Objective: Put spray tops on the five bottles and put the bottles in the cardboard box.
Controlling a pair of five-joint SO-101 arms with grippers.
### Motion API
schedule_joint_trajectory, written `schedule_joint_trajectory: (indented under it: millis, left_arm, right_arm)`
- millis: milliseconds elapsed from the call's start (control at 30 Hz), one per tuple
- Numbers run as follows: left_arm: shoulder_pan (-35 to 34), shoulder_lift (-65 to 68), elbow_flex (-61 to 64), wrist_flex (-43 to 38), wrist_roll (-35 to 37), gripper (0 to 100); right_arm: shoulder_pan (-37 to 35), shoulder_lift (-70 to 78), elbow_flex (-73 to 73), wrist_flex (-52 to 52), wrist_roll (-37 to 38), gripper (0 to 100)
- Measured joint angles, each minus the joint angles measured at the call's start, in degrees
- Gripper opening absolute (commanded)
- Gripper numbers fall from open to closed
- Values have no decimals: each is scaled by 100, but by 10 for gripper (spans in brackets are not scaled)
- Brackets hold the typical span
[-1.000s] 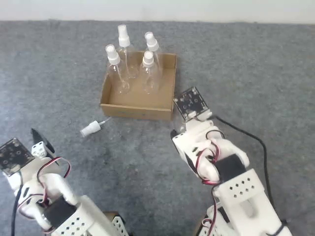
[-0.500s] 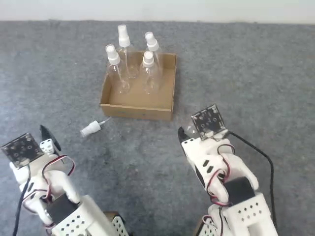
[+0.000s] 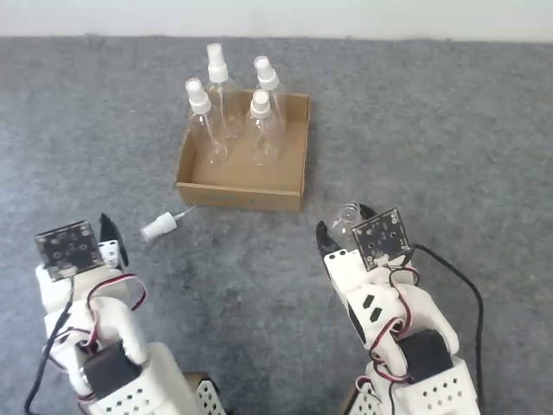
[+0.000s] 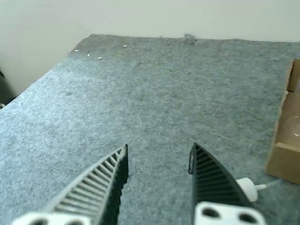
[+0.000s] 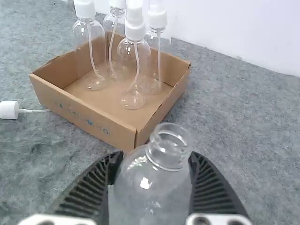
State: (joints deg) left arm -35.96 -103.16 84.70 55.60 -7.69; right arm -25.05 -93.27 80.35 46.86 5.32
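Note:
My right gripper is shut on a clear bottle whose neck is open and has no top. In the high view this bottle sits upright in the right gripper, near the cardboard box's front right corner. Several bottles with white spray tops stand inside the box. A loose spray top lies on the carpet in front of the box's left corner. My left gripper is open and empty just short of that spray top. The left gripper is at the front left.
Grey carpet covers the whole table, with open room to the right and left of the box. A pale wall runs along the far edge. The spray top's thin tube points toward the box.
The right arm has turned its gripper a little near the box's right corner, bringing the open bottle with it. The left arm has swung right and forward toward the loose spray top.

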Motion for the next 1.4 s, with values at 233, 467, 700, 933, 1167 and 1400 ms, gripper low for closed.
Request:
schedule_joint_trajectory:
  millis: [233, 467, 700, 933, 1167, 1400]
  left_arm:
    - [484, 0, -527, 510, -299, 205]
    - [879, 0, -1099, 1231, -730, 203]
    - [932, 475, -1635, 1363, -976, 203]
    - [932, 2629, -2734, 1363, -1178, 205]
    - [1134, 4369, -3429, 1363, -1477, 207]
    - [1512, 5864, -4000, 1363, -1547, 207]
  right_arm:
    - [0, 0, 53, 0, 0, 86]
    - [0, 0, 53, 0, 0, 86]
    - [0, 0, 53, 0, 0, 86]
    - [0, 0, 53, 0, 0, 86]
    - [0, 0, 53, 0, 0, 88]
    - [0, 0, 53, 0, 0, 88]
